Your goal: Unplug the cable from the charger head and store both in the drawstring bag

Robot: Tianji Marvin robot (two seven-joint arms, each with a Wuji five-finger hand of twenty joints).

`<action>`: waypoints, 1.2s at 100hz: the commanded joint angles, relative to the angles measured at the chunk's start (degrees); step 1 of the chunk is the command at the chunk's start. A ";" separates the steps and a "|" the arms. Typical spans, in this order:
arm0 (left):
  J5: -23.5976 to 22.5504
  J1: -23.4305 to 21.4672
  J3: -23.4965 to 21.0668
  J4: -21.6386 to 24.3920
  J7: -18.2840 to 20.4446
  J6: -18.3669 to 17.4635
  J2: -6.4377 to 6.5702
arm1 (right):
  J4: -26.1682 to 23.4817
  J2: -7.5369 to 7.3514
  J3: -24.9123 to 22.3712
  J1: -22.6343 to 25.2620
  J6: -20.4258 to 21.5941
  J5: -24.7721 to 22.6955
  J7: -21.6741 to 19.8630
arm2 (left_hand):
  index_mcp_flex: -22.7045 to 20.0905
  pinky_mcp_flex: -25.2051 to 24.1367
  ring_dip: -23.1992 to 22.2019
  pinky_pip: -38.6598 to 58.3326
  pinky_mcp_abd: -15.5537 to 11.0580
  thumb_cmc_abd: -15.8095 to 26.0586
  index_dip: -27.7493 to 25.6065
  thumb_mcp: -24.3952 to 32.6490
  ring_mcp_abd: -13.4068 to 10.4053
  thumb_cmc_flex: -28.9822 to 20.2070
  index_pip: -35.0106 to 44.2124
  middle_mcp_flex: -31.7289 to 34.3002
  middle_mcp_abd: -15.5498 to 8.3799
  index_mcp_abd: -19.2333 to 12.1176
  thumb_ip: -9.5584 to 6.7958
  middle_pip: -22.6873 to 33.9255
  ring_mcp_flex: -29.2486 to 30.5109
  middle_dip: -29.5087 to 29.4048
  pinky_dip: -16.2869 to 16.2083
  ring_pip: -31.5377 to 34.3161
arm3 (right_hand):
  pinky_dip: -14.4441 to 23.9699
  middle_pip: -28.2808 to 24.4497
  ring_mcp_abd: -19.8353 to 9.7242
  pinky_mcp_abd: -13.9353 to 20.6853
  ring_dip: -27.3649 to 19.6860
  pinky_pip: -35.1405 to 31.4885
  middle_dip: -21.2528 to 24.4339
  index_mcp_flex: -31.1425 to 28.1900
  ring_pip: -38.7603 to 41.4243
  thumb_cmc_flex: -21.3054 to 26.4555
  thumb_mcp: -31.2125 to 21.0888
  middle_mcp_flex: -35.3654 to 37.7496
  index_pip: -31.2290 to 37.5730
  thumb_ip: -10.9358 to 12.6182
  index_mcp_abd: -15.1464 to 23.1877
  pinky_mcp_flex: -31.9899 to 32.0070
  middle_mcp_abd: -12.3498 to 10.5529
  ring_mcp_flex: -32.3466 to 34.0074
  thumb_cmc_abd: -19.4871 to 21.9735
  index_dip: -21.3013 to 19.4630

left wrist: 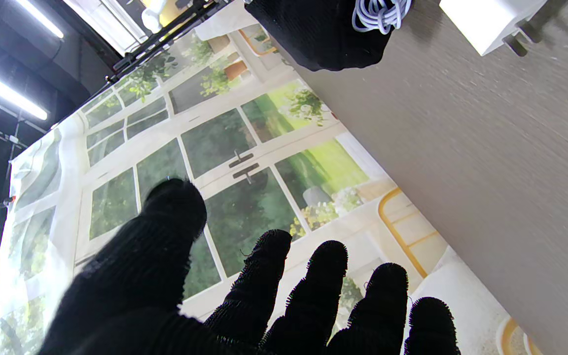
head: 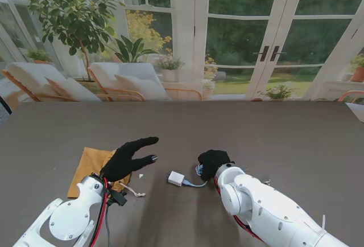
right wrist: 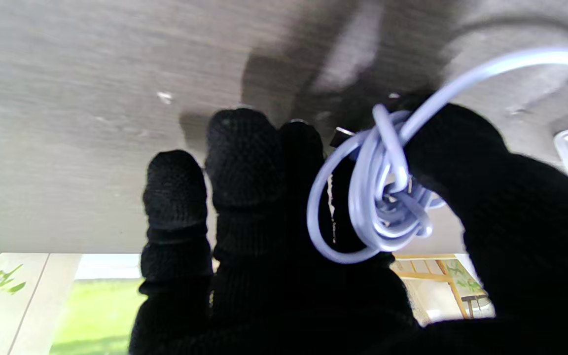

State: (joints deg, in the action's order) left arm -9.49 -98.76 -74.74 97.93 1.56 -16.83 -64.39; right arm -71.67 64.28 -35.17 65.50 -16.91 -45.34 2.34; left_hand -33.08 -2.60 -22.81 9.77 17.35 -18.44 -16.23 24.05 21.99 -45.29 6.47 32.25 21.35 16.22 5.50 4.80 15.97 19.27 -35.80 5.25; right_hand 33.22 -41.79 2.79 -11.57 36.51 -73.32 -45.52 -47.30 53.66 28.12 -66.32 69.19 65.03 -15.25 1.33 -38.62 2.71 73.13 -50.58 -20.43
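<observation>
Cable: the pale blue cable (right wrist: 377, 207) is wound in a small bundle inside the right hand (head: 214, 163). 1 loose strand runs along the desk (head: 273, 139) to the charger head (head: 176, 178).
Charger head: a small white block lying on the desk between the 2 hands, just left of the right hand. The cable looks joined to it.
Right hand: fingers (right wrist: 244, 162) curled and clamped on the cable bundle, low on the desk.
Left hand: the left hand (head: 128, 158) is spread wide and holds nothing. It hangs over the edge of the bag.
Drawstring bag: the tan drawstring bag (head: 89, 168) lies flat on the desk at the left, with its white string (head: 135, 191) trailing out.
Stand view only: the bag and both arms.
Right wrist view only: the cable loops between thumb and fingers.
Left wrist view only: the 5 fingers (left wrist: 274, 276) apart, and the charger head's metal prongs (left wrist: 523, 39).
</observation>
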 commanded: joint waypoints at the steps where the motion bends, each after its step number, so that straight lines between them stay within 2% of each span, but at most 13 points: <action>1: 0.54 0.03 0.12 0.17 1.35 0.33 -0.09 | 0.26 0.06 0.25 0.57 0.70 -0.05 -1.46 | -0.18 -1.26 0.23 -1.15 -2.47 2.08 0.20 -1.38 -0.14 -0.44 -0.64 -0.64 0.07 -0.10 -1.29 -0.42 -0.75 -0.44 0.15 -0.58 | -2.13 -0.57 -1.65 2.03 1.75 -3.35 -2.05 -2.87 2.06 3.72 -3.67 3.38 1.62 -0.54 2.86 -8.35 0.04 2.16 1.70 1.42; 3: 0.63 0.04 0.15 0.19 1.40 0.40 -0.09 | 0.19 0.01 0.21 0.57 0.86 -0.06 -1.63 | -0.21 -1.28 0.23 -1.15 -2.46 2.22 0.19 -1.48 -0.13 -0.46 -0.64 -0.65 0.14 -0.06 -1.29 -0.42 -0.77 -0.45 0.15 -0.59 | -1.99 -0.53 -1.91 2.63 2.30 -3.74 -2.56 -2.22 3.03 3.84 -3.52 3.72 2.04 -0.73 2.31 -9.14 -0.11 2.25 3.14 0.60; 12: 0.96 0.09 0.25 0.22 1.53 0.57 -0.10 | -0.06 -0.18 0.03 0.60 1.60 -0.08 -2.10 | -0.23 -1.29 0.21 -1.16 -2.43 2.55 0.20 -1.88 -0.12 -0.56 -0.65 -0.64 0.09 -0.06 -1.32 -0.42 -0.68 -0.45 0.15 -0.56 | -1.42 -0.79 -2.59 3.40 3.49 -4.24 -3.53 -0.34 5.92 4.24 -3.67 5.01 4.12 -1.10 -0.24 -10.74 0.32 2.32 4.87 -0.95; 25: 1.42 0.20 0.36 0.20 1.88 0.77 -0.07 | -0.61 -0.44 -0.72 1.07 3.20 0.20 -2.82 | -0.23 -1.28 0.20 -1.14 -2.32 3.46 0.21 -2.66 0.09 -0.60 -0.68 -0.57 0.35 -0.08 -1.35 -0.40 -0.53 -0.47 0.14 -0.53 | 0.69 -1.42 -3.21 3.64 4.60 -5.61 -2.23 4.68 11.24 3.43 -3.18 6.72 10.58 -2.23 -6.00 -14.73 -0.01 2.41 10.79 1.49; 31: 1.87 0.26 0.43 0.22 2.19 0.96 -0.04 | -0.89 -0.63 -0.97 1.28 3.78 -0.06 -3.05 | -0.15 -1.28 0.20 -1.14 -2.29 3.91 0.22 -3.11 0.19 -0.76 -0.72 -0.68 0.40 -0.09 -1.38 -0.44 -0.57 -0.50 0.14 -0.56 | 1.51 -1.54 -3.42 3.54 4.90 -6.01 -1.69 5.94 12.68 3.14 -3.37 6.85 12.15 -2.80 -7.36 -15.90 0.08 2.43 12.54 1.98; 38: 2.22 0.29 0.48 0.29 2.45 1.17 -0.02 | -0.92 -0.66 -1.17 1.47 4.02 -0.44 -2.77 | -0.14 -1.35 0.19 -1.17 -2.29 4.30 0.23 -3.60 0.23 -0.93 -0.74 -0.71 0.40 -0.06 -1.42 -0.44 -0.48 -0.50 0.14 -0.53 | 2.80 -2.09 -4.02 3.26 5.78 -6.51 -1.56 7.12 15.29 3.18 -5.20 7.37 14.03 -3.22 -8.63 -17.74 0.37 2.45 12.09 2.09; 57: 2.68 0.37 0.54 0.30 2.50 1.23 -0.06 | -1.12 -1.09 -1.14 1.27 4.70 -1.67 -3.32 | -0.29 -1.33 0.19 -1.19 -2.27 5.07 0.22 -4.82 0.33 -1.37 -0.72 -0.69 0.49 -0.13 -1.54 -0.42 -0.41 -0.52 0.16 -0.52 | 4.93 -1.84 -5.86 3.89 8.11 -7.35 -1.48 5.75 19.79 -0.03 -11.64 10.56 15.86 -5.28 -7.96 -21.94 -0.32 2.44 9.73 0.32; 67: 2.86 0.34 0.54 0.36 2.48 1.31 -0.08 | -1.01 -1.21 -1.19 1.23 5.54 -2.65 -2.75 | -0.35 -1.29 0.19 -1.19 -2.21 5.49 0.22 -5.48 0.45 -1.62 -0.71 -0.77 0.51 -0.11 -1.62 -0.46 -0.39 -0.54 0.17 -0.53 | 6.75 -1.75 -6.96 4.72 9.80 -9.47 -1.61 2.63 22.50 -4.22 -13.41 13.14 15.02 -6.82 -8.02 -23.16 -0.58 2.47 11.79 -2.29; 72: 2.97 0.34 0.56 0.38 2.48 1.38 -0.10 | -1.03 -1.22 -1.36 1.34 5.79 -2.84 -2.47 | -0.29 -1.30 0.19 -1.21 -2.18 6.16 0.42 -8.31 0.47 -3.04 -0.94 -0.77 0.58 -0.12 -2.05 -0.44 -0.32 -0.59 0.21 -0.53 | 7.38 -2.71 -7.05 4.62 10.40 -10.56 -2.02 0.79 23.53 -5.60 -14.21 13.38 14.22 -7.19 -7.77 -23.56 -0.16 2.48 11.89 -3.67; 91: 3.34 0.37 0.59 0.41 2.65 1.53 -0.09 | -0.86 -0.69 -2.93 2.46 6.13 -2.58 0.48 | -0.34 -1.32 0.18 -1.21 -2.16 6.60 0.31 -8.72 0.47 -3.14 -0.77 -0.76 0.60 -0.12 -2.14 -0.44 -0.35 -0.58 0.21 -0.53 | 10.15 -12.64 -9.28 6.32 14.32 -19.09 -1.58 -6.80 31.06 -13.77 -21.19 13.97 12.78 -7.70 -7.33 -25.85 -0.39 2.51 11.45 -7.30; 105: 3.30 0.32 0.56 0.55 2.76 1.82 -0.07 | -0.78 0.02 -4.21 3.44 5.36 -0.12 1.59 | -0.24 -1.36 0.18 -1.22 -2.17 6.86 0.30 -9.01 0.53 -3.26 -0.80 -0.88 0.63 -0.14 -2.16 -0.47 -0.35 -0.58 0.22 -0.53 | 11.49 -17.80 -11.48 8.52 16.20 -24.03 -1.26 -10.18 34.66 -17.01 -21.73 14.09 13.16 -6.30 -6.40 -27.01 -1.39 2.58 13.32 -9.19; 120: 3.28 0.24 0.54 0.64 2.57 1.90 -0.12 | -1.12 1.48 -6.57 5.37 3.22 4.85 3.69 | -0.36 -1.33 0.17 -1.20 -2.14 7.06 0.29 -9.31 0.69 -3.39 -0.76 -0.83 0.77 -0.10 -2.20 -0.46 -0.30 -0.58 0.21 -0.52 | 11.56 -19.92 -12.29 9.61 17.03 -25.28 -1.08 -11.29 36.00 -17.77 -22.02 13.98 13.28 -6.14 -4.15 -27.26 -1.83 2.60 12.77 -10.28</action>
State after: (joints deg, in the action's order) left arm -6.31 -98.32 -74.17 98.12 3.15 -15.10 -64.33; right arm -72.41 64.74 -41.20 69.51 -12.54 -40.79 5.40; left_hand -33.09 -2.60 -22.81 9.77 17.34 -13.85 -16.23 16.40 22.50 -47.13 6.45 32.25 22.07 16.24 5.42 4.80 16.30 19.26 -35.80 5.25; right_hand 41.67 -58.86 1.12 -4.78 52.56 -93.94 -47.00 -53.62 88.25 11.76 -79.95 78.92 74.54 -22.69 -0.91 -38.62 0.08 75.87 -38.70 -28.54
